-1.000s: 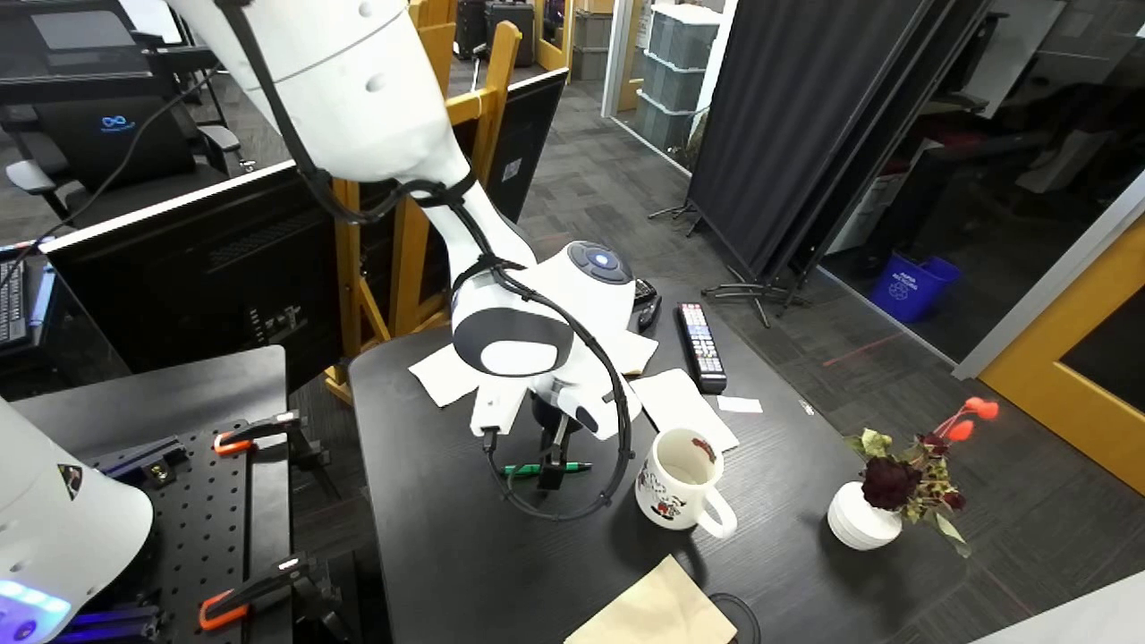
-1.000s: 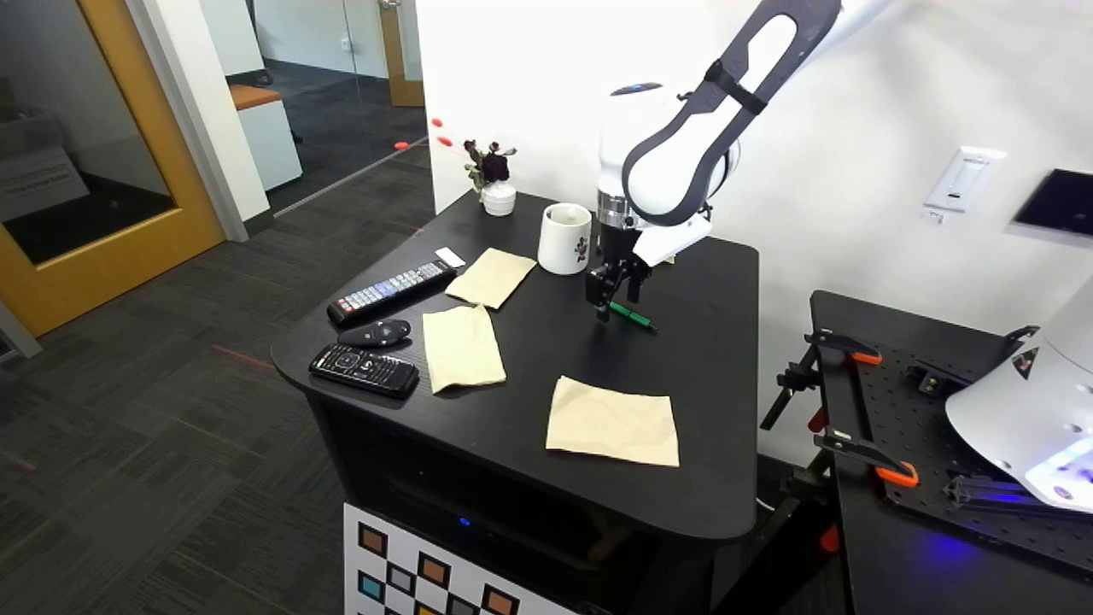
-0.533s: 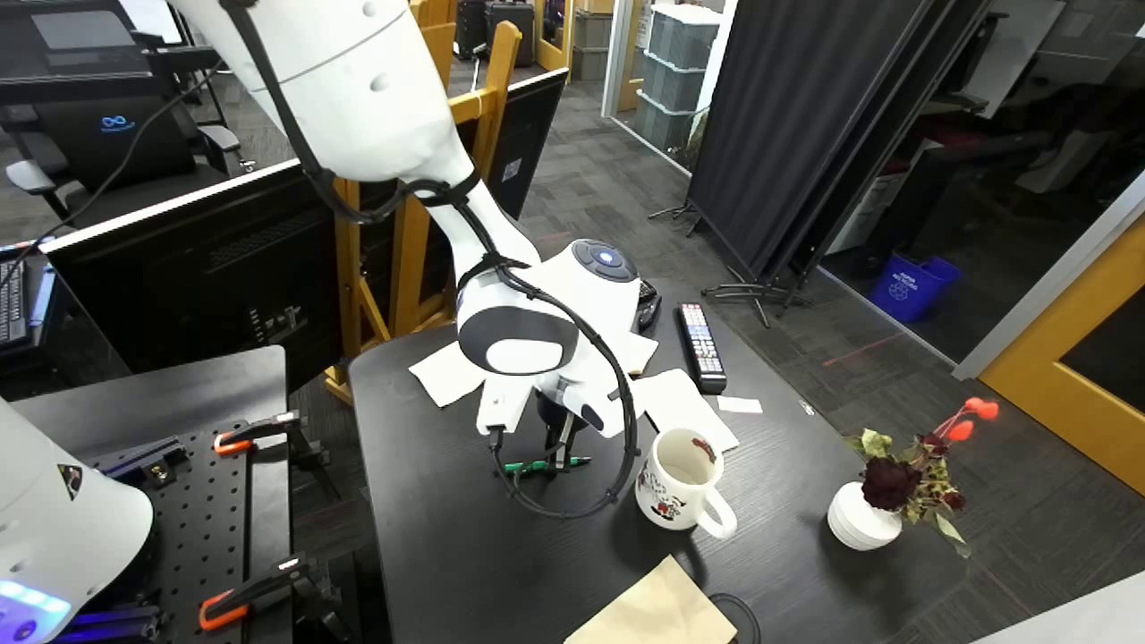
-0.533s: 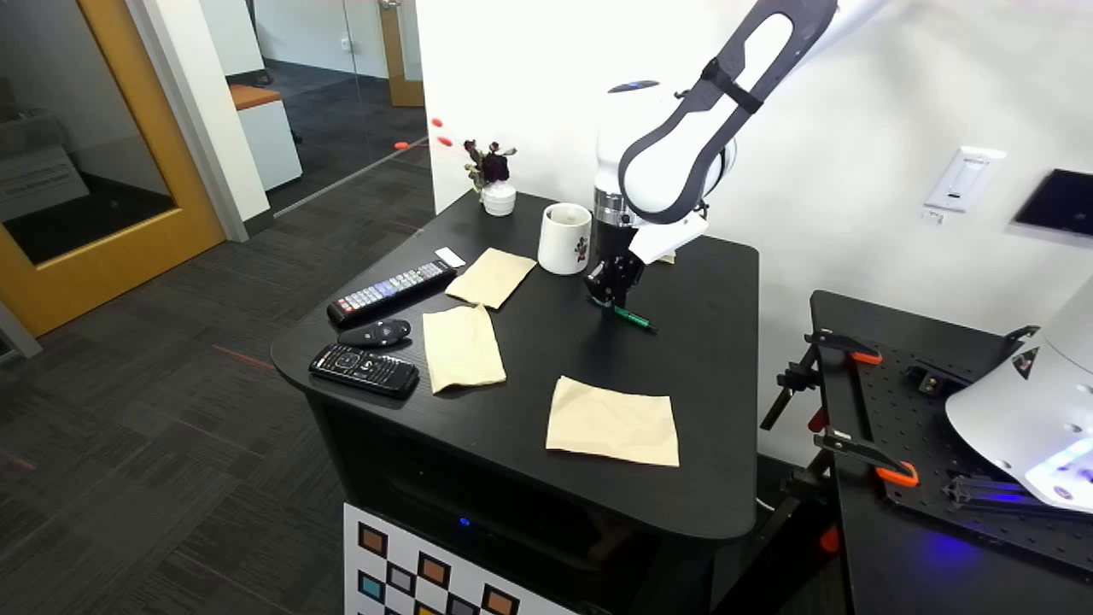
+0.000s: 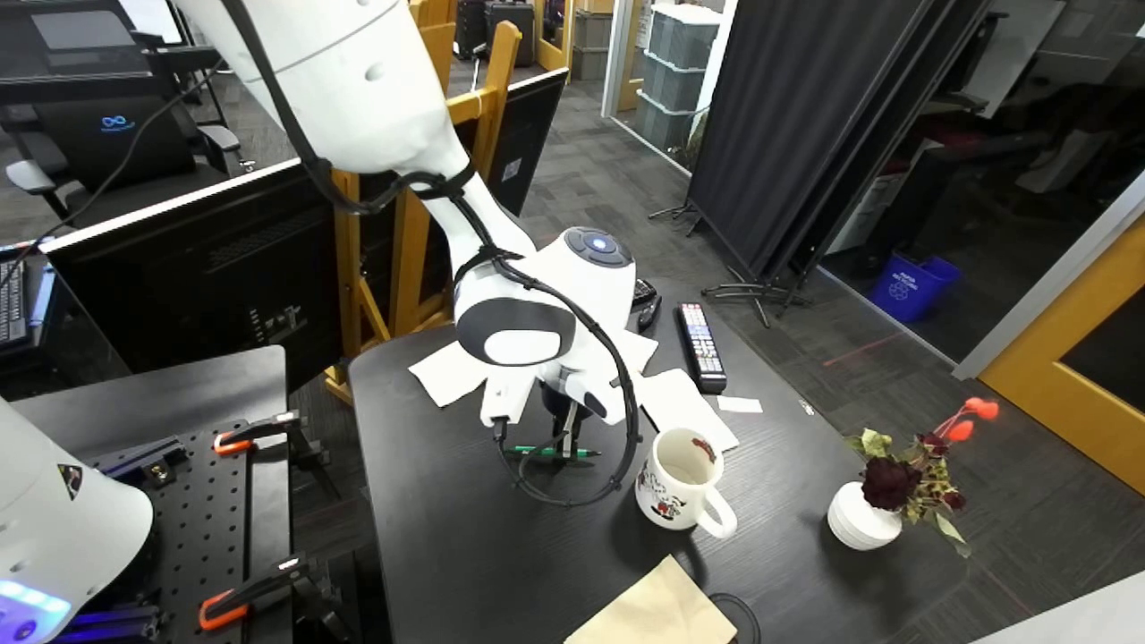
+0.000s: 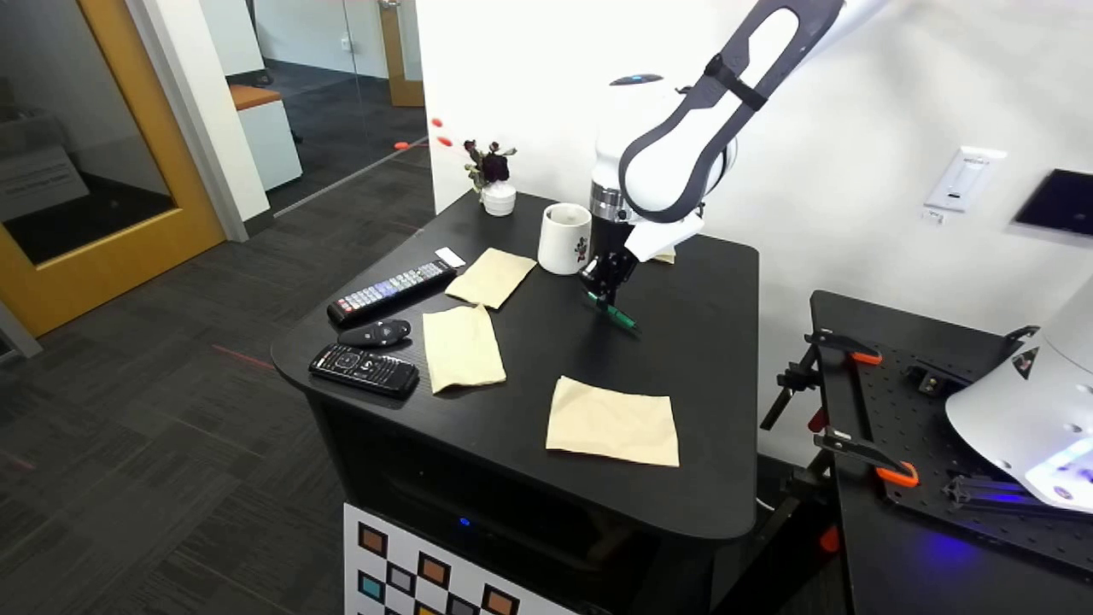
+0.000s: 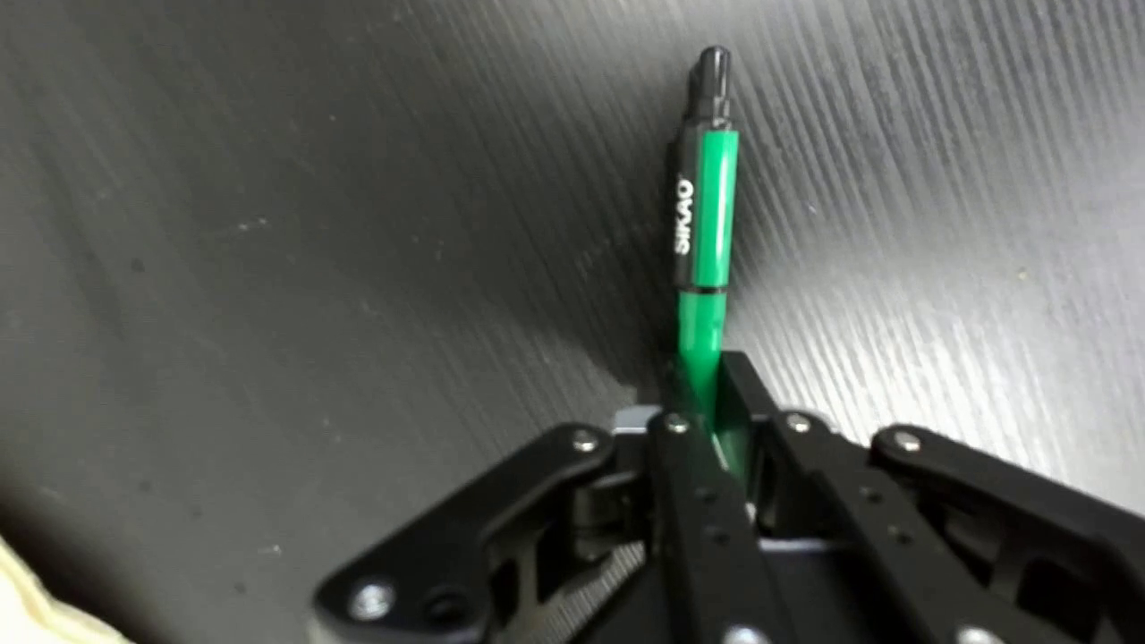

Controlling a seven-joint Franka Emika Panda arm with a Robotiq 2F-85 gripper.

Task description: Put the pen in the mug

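Note:
The green pen (image 7: 716,206), black at its far end, runs lengthwise away from between the black fingers of my gripper (image 7: 702,394) in the wrist view. My gripper is shut on it near the middle, and its rear part is hidden by the fingers. In both exterior views the pen (image 5: 586,453) (image 6: 620,317) sticks out on either side of the fingertips, low over the dark table. I cannot tell whether it touches the tabletop. Upright beside the gripper stands the white mug (image 5: 660,490) (image 6: 562,248) with printed figures, its handle turned toward the vase side in an exterior view.
A round white vase (image 5: 860,519) with dried flowers stands beyond the mug. Several cream napkins (image 6: 612,421) lie about the table (image 6: 700,384). Remotes (image 6: 393,290) sit along one edge. The arm's black cable (image 5: 572,503) loops low around the gripper.
The jaws have come together on the pen. Gripper and pen have shifted slightly together, with no clear rise. The mug has not moved.

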